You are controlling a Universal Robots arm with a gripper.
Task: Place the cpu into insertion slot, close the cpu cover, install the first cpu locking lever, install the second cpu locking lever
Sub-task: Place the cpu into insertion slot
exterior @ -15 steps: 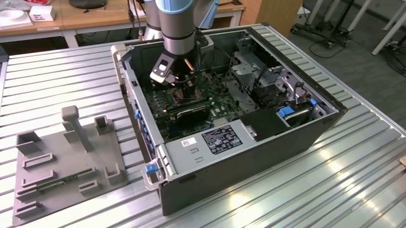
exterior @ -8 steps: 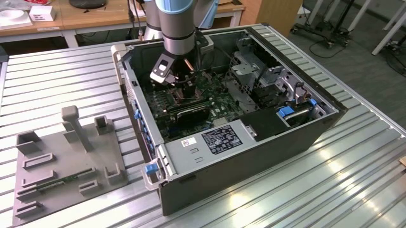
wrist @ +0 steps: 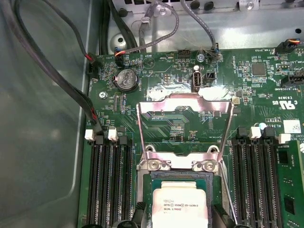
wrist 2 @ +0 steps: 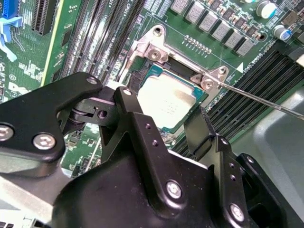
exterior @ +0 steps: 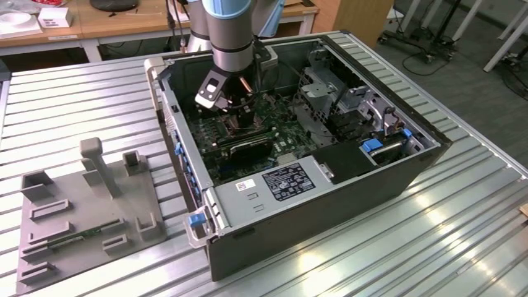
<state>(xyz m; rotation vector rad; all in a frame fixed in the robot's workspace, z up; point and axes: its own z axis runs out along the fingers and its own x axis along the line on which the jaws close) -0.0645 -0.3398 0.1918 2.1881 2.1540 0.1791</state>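
First wrist view shows the cpu cover [wrist: 185,100] open beside the cpu [wrist: 179,206].

The cpu [wrist: 180,209] had a pale, matt metal lid. The cpu cover [wrist: 185,100] was bright polished metal, mirror-glossy. The motherboard [wrist: 266,88] showed glossy green lacquer. The gripper [wrist 2: 164,111] was smooth satin black, its screws [wrist 2: 174,189] shiny metal. The table [exterior: 429,235] was ribbed, reflective metal.
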